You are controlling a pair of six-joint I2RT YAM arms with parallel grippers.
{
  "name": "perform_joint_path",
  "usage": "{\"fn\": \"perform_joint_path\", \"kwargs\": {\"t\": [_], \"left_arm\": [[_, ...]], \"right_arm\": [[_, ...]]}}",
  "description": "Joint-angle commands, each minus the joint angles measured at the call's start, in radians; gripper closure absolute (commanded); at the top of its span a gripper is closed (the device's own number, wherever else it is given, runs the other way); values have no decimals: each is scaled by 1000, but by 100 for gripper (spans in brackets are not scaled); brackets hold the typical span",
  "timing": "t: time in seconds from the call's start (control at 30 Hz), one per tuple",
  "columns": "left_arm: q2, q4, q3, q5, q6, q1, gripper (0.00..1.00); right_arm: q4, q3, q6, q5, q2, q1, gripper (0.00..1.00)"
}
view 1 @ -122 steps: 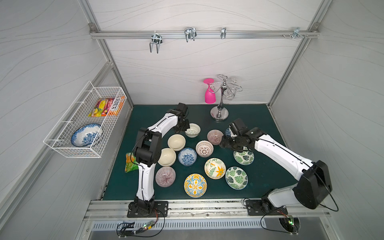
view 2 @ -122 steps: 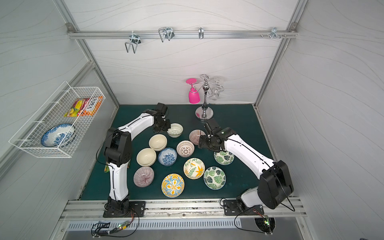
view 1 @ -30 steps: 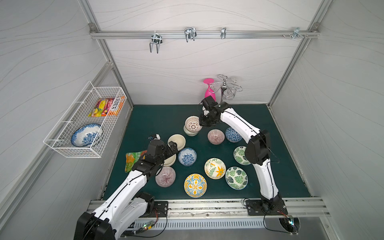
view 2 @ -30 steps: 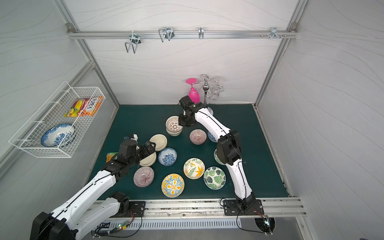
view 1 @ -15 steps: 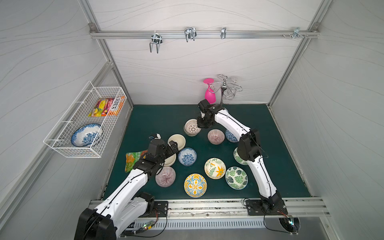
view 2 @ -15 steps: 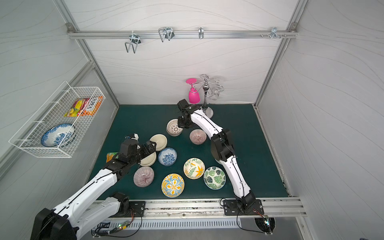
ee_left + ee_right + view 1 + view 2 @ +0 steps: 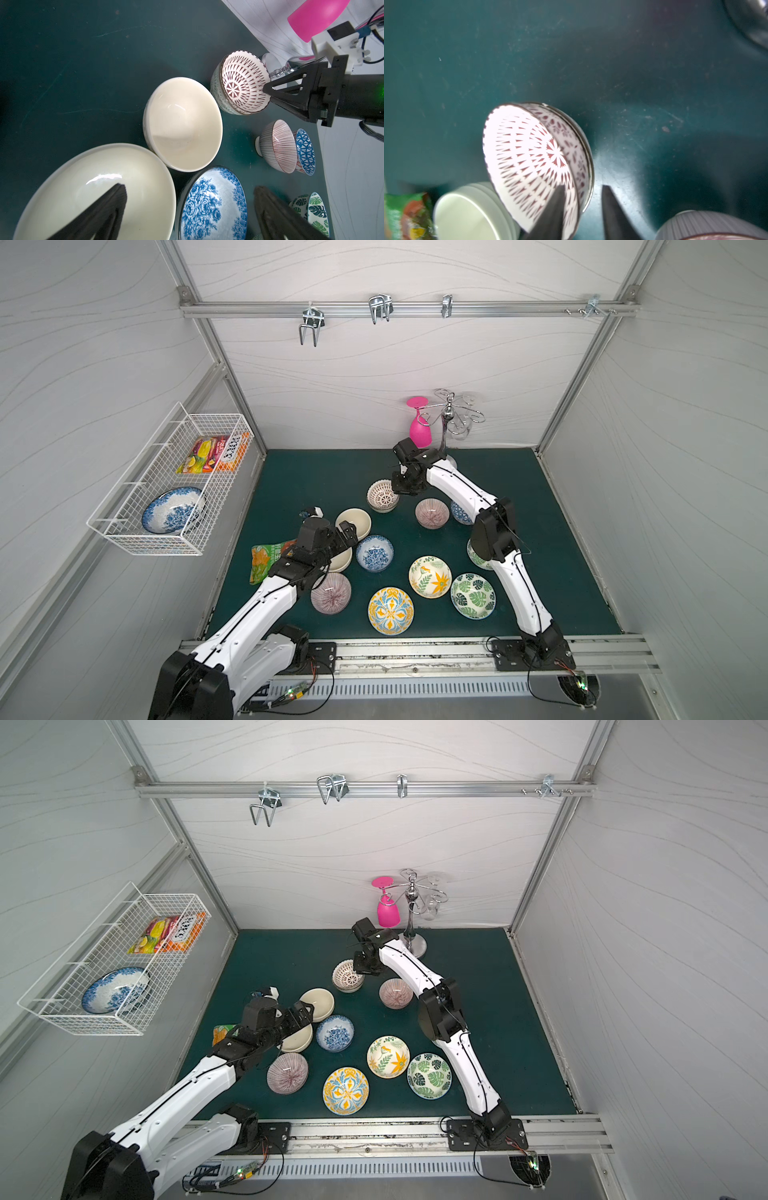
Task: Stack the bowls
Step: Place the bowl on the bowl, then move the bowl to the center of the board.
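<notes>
The white lattice bowl (image 7: 383, 497) (image 7: 348, 976) rests nested in a pale patterned bowl at the back of the mat. My right gripper (image 7: 397, 489) (image 7: 583, 188) is open and straddles its rim. One finger is over the inside and the other stands clear outside, as the right wrist view of the lattice bowl (image 7: 243, 83) also shows. My left gripper (image 7: 347, 537) (image 7: 190, 187) hangs open and empty above a cream bowl (image 7: 83, 176) and the blue floral bowl (image 7: 212, 203). A second cream bowl (image 7: 353, 520) sits just beyond. Several more bowls lie singly on the mat, among them a striped one (image 7: 432, 512) and a yellow-blue one (image 7: 390, 610).
A glass rack (image 7: 446, 423) with a pink glass (image 7: 419, 431) stands close behind the right gripper. A snack packet (image 7: 266, 560) lies by the left arm. The wire basket (image 7: 124, 526) on the left wall holds a blue-and-white dish (image 7: 172, 510).
The right gripper lowered the lattice bowl into the bowl beneath it and its jaws have parted from the rim. The left arm has moved aside and opened its gripper.
</notes>
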State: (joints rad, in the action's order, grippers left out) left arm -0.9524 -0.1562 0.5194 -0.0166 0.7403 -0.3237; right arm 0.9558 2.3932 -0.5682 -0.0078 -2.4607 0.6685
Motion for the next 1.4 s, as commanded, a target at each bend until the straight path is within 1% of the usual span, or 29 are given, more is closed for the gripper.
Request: {"fn": "perform_joint_path", "kwargs": {"t": [0.0,0.07,0.13,0.2,0.37,0.5,0.63,0.7,0.8,0.9,1.07,1.2,1.37], "left_arm": [[-13,43,3,7,2,-2,0],[-17,43,4,9,2,-2,0],[-21,42,7,10,-2,-2,0],[-24,39,10,13,-2,-2,0],[-29,32,16,15,-2,-2,0],[-31,31,17,19,1,-2,0],[-38,29,19,19,3,-2,0],[-42,26,23,19,4,-1,0],[-49,22,25,18,8,-1,0],[-50,17,27,18,8,0,0],[-32,9,19,2,17,-1,0],[-19,-2,15,-16,27,0,0],[-19,-5,14,-22,30,0,0]], "right_arm": [[-5,13,-21,-37,2,-1,57],[-19,-10,-34,-59,28,-9,47],[-34,-57,-45,-65,77,-20,43],[-45,-122,-48,-50,145,-34,42],[-116,-397,-55,-22,384,-74,39],[-120,-598,-57,-8,547,-97,39],[-130,-759,-84,-15,662,-118,41],[-141,-822,-102,-16,693,-126,42],[-169,-903,-137,-33,709,-148,44],[-200,-944,-171,-59,699,-165,47],[-216,-945,-188,-53,643,-171,47],[-248,-963,-208,-36,613,-178,51],[-246,-951,-210,-30,571,-185,54]]}}
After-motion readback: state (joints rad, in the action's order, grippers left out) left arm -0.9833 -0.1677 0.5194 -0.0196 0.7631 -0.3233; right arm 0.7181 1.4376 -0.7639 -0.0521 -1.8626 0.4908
